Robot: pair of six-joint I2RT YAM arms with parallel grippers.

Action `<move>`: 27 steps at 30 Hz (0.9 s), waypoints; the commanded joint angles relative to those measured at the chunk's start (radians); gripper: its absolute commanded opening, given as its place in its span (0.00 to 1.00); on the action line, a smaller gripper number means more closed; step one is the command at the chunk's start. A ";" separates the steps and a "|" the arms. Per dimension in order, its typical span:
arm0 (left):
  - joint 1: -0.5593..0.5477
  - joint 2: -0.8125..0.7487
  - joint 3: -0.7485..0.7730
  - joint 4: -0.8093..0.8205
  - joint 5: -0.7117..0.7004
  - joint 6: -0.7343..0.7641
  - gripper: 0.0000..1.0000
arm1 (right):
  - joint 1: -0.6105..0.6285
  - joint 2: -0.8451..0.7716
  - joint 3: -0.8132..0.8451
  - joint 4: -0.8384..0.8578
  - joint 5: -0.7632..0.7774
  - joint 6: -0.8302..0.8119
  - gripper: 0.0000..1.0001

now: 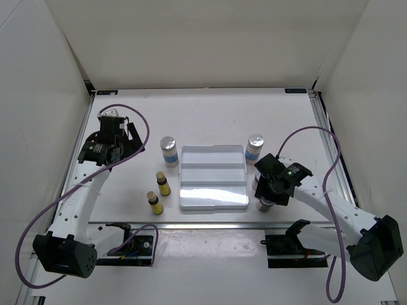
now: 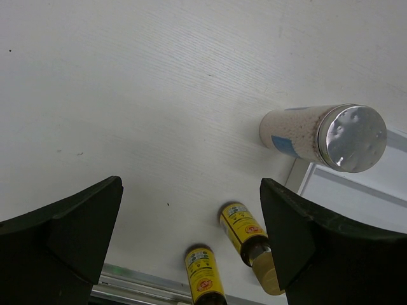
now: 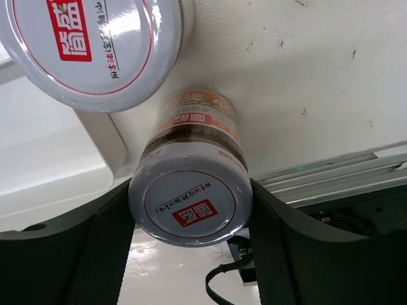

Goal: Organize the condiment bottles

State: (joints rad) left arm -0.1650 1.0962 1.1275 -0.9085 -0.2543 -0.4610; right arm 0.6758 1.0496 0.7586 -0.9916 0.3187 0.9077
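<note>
My right gripper [image 1: 268, 198] is shut on a squat silver-lidded jar with a red label [image 3: 189, 203], its fingers [image 3: 105, 254] pressing both sides of the lid. The jar's base is at the table by the tray's right edge. The second red-label jar [image 3: 95, 44] stands just beyond it. My left gripper [image 1: 129, 141] is open and empty, held above the table's left side. Below it in the left wrist view are one white blue-banded cylinder [image 2: 324, 136] and two yellow bottles [image 2: 245, 229] [image 2: 203, 276]. The other white cylinder [image 1: 255, 148] stands right of the tray.
A white stepped tray [image 1: 213, 150] lies in the middle of the table, with nothing in it. Its corner shows in the left wrist view [image 2: 356, 190] and its edge in the right wrist view [image 3: 51, 159]. The table's near metal rail [image 3: 343, 171] runs close in front of the held jar.
</note>
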 commanded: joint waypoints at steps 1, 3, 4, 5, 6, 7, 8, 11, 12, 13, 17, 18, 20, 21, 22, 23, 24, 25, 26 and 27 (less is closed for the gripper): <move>0.004 -0.012 0.031 0.010 -0.020 -0.005 1.00 | 0.005 -0.040 0.005 -0.007 0.048 0.017 0.41; 0.004 -0.012 0.031 0.010 -0.020 -0.005 1.00 | 0.025 -0.072 0.050 -0.033 0.077 0.017 0.32; 0.004 -0.012 0.031 0.010 -0.020 -0.005 1.00 | 0.034 -0.086 0.067 -0.056 0.086 0.008 0.28; 0.004 -0.012 0.031 0.010 -0.020 -0.005 1.00 | 0.062 -0.098 0.085 -0.065 0.095 0.008 0.21; 0.004 -0.012 0.031 0.010 -0.020 -0.005 1.00 | 0.079 -0.123 0.105 -0.065 0.106 0.008 0.18; 0.004 -0.012 0.031 0.010 -0.020 -0.005 1.00 | 0.097 -0.132 0.146 -0.076 0.117 0.008 0.16; 0.004 -0.012 0.031 0.010 -0.020 -0.005 1.00 | 0.137 -0.132 0.169 -0.076 0.128 -0.001 0.14; 0.004 -0.012 0.031 0.010 -0.020 -0.005 1.00 | 0.207 -0.113 0.258 -0.087 0.164 -0.001 0.13; 0.004 -0.012 0.031 0.010 -0.020 -0.005 1.00 | 0.224 -0.077 0.277 -0.087 0.164 -0.001 0.13; 0.004 -0.012 0.031 0.010 -0.020 -0.005 1.00 | 0.243 -0.056 0.291 -0.069 0.164 -0.012 0.13; 0.004 -0.012 0.031 0.010 -0.020 -0.005 1.00 | 0.349 0.109 0.356 0.002 0.200 -0.032 0.13; 0.004 -0.012 0.031 0.010 -0.020 -0.005 1.00 | 0.361 0.139 0.372 0.011 0.218 -0.032 0.13; 0.004 -0.012 0.031 0.010 -0.030 -0.005 1.00 | 0.384 0.228 0.416 0.039 0.218 -0.053 0.12; 0.004 -0.012 0.031 0.010 -0.030 -0.005 1.00 | 0.384 0.257 0.429 0.060 0.218 -0.064 0.12; 0.004 -0.012 0.031 0.010 -0.030 -0.005 1.00 | 0.384 0.285 0.441 0.061 0.208 -0.073 0.12; 0.004 -0.012 0.031 0.010 -0.030 -0.005 1.00 | 0.384 0.335 0.450 0.071 0.207 -0.073 0.12; 0.004 -0.012 0.031 0.010 -0.030 -0.005 1.00 | 0.384 0.358 0.450 0.071 0.207 -0.064 0.12; 0.004 -0.012 0.031 0.010 -0.030 -0.005 1.00 | 0.384 0.380 0.461 0.071 0.207 -0.053 0.12; 0.004 -0.012 0.031 0.010 -0.030 -0.005 1.00 | 0.384 0.413 0.461 0.071 0.207 -0.053 0.12; 0.004 -0.012 0.031 0.010 -0.030 -0.005 1.00 | 0.384 0.426 0.461 0.085 0.194 -0.053 0.12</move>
State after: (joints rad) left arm -0.1650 1.0962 1.1275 -0.9085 -0.2638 -0.4614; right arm 1.0580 1.4597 1.1603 -0.9424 0.4721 0.8532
